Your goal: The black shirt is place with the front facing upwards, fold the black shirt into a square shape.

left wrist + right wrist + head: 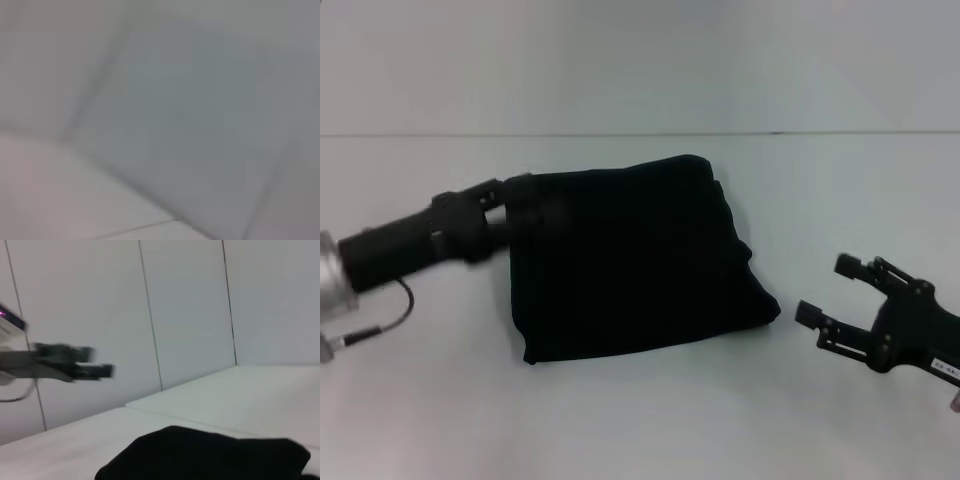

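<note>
One black shirt, folded to a rough square, on the white worktop.

The black shirt lies at the centre of the head frame as a plain dark block with rounded corners; no lettering or label shows. One left pincer sits at its upper left corner, and it is opening, not pinching the cloth. One right pincer, fingers spread, hovers at the lower right, apart from the shirt.

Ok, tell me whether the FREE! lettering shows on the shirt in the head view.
No, the shirt lies folded into a plain black block with no white lettering visible.
</note>
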